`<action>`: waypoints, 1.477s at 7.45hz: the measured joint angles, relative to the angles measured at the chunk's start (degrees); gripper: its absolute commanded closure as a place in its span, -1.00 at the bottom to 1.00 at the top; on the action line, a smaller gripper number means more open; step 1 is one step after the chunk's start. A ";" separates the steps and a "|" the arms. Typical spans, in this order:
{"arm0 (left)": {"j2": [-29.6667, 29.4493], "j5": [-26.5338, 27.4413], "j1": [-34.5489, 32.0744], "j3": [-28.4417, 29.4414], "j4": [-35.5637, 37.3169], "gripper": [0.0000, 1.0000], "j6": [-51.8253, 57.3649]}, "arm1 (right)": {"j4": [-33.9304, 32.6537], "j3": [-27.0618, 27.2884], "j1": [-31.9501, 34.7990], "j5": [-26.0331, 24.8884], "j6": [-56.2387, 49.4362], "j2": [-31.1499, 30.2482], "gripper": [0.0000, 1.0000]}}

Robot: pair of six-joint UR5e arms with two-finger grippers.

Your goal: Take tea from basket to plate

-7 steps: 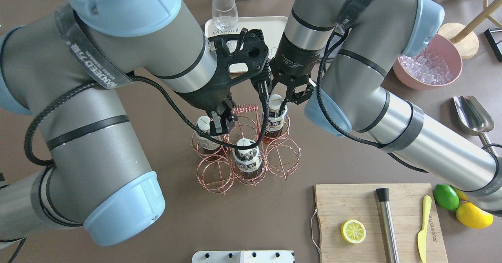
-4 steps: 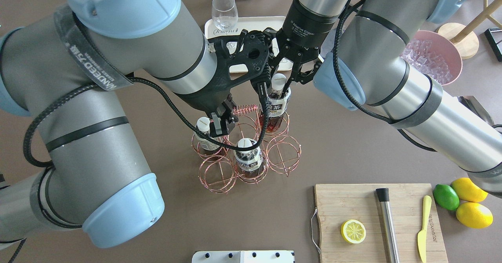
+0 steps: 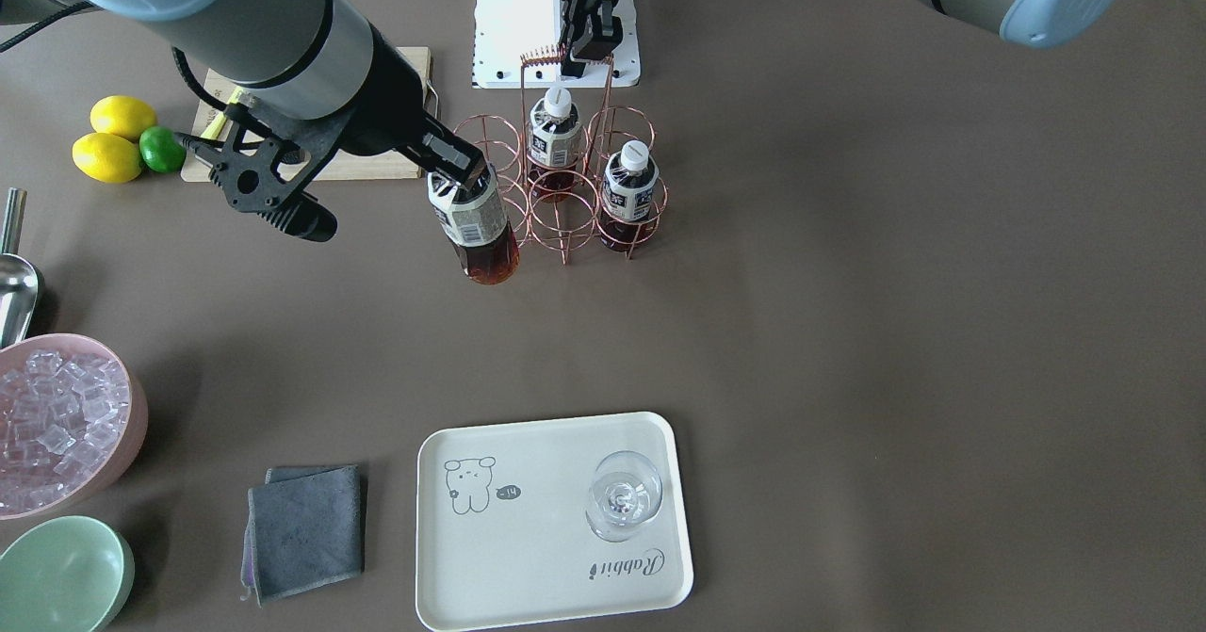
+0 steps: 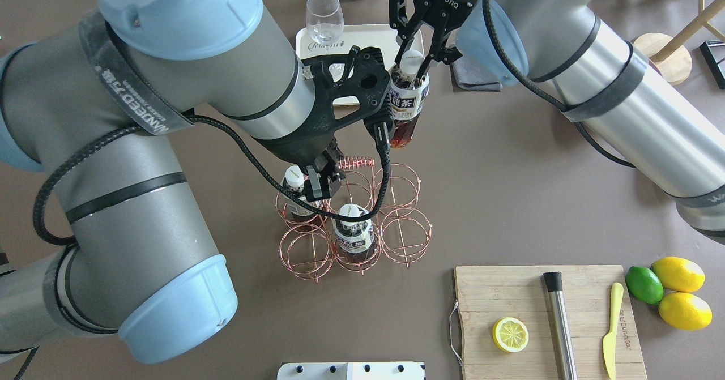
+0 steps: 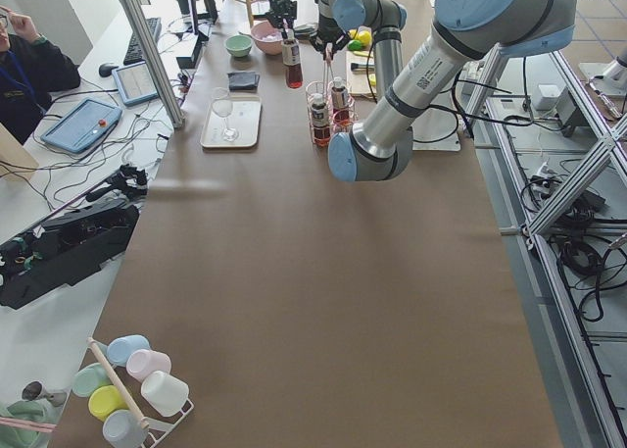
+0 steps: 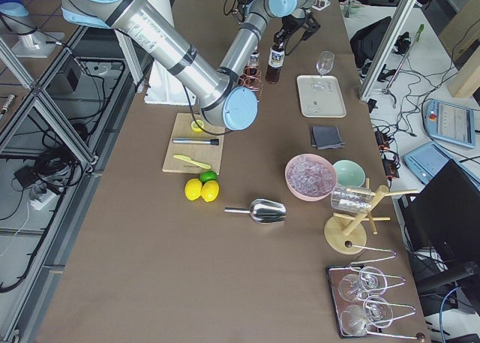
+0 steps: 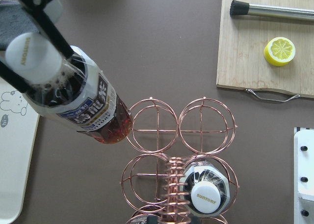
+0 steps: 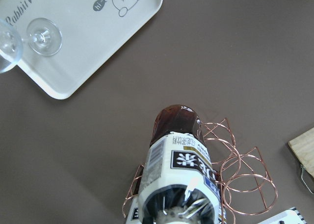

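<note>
Tea point(image 4: 406, 103), tilted, pinched at cap by right tool point(image 4: 413, 65); could slip before plate point(image 3: 556, 557). Left tool point(image 3: 581, 53) clamps basket point(image 3: 563, 201) handle.

Right pincer point(image 4: 412, 63) high, clamped (on tea point(image 4: 403, 108)); left pincer point(image 4: 320, 182) high too, seemingly closed.

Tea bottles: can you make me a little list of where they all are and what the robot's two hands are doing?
Held tea: tilted, gripped near its cap by the right gripper, out of the basket, not yet over the plate
Other teas: two, standing in basket rings
Empty rings: four
Plate: only a glass, no tea
Left gripper: at the basket's handle; grip unclear
</note>
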 measured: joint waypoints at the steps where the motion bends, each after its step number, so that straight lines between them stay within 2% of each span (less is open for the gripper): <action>1: 0.04 0.04 -0.08 -0.41 0.05 1.00 0.00 | 0.02 -6.08 1.54 -0.11 -2.93 2.99 1.00; 3: 0.18 0.02 -1.07 -1.71 0.42 1.00 0.00 | 1.67 -17.16 4.28 -0.93 -12.31 5.90 1.00; 6: 0.24 -0.71 -4.46 -3.42 1.21 1.00 0.04 | 14.76 -30.88 6.19 -1.50 -16.38 6.77 1.00; 8: 1.46 -2.75 -9.90 -4.99 2.36 1.00 0.28 | 21.94 -40.07 6.24 -2.85 -16.37 10.08 1.00; 11: 5.71 -7.71 -22.24 -5.85 4.32 1.00 1.88 | 30.77 -48.71 4.27 -5.79 -16.01 14.30 1.00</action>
